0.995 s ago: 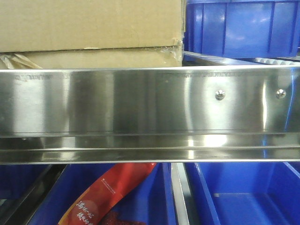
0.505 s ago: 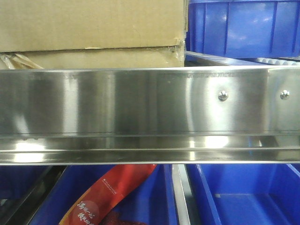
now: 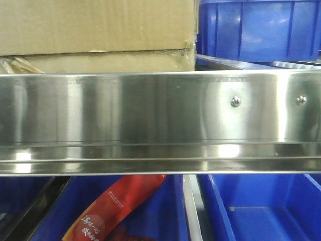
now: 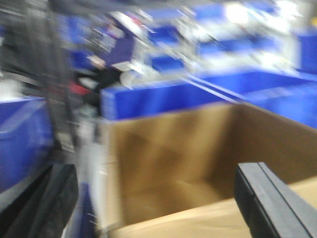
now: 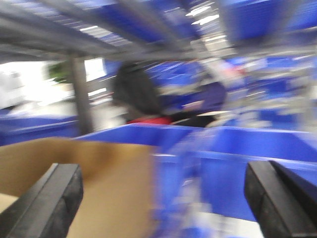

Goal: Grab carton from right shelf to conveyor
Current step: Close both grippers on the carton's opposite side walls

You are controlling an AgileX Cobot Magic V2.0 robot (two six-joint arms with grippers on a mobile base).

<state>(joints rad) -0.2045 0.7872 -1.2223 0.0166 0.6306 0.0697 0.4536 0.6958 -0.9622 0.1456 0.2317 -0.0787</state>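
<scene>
carton [image 3: 95, 30] | cropped top/left, base behind shelf [image 3: 150, 108] rail | wrist views blurred | left hand [image 4: 158, 198], right hand [image 5: 166, 198] spread

One carton [image 3: 95, 25]. One steel shelf [image 3: 150, 110], front rail with two screw heads [image 3: 235, 101]. Three blue bins [image 3: 258, 30] in front view: one above, two below. One red packet [image 3: 118, 208]. Wrist views too blurred for bin count.

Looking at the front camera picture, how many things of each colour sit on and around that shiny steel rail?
Brown carton: 1
Blue bins: 3 clearly, one above, two below; a blue sliver far left is unclear
Red packet: 1
Silver screw heads: 2
Total: 7
</scene>
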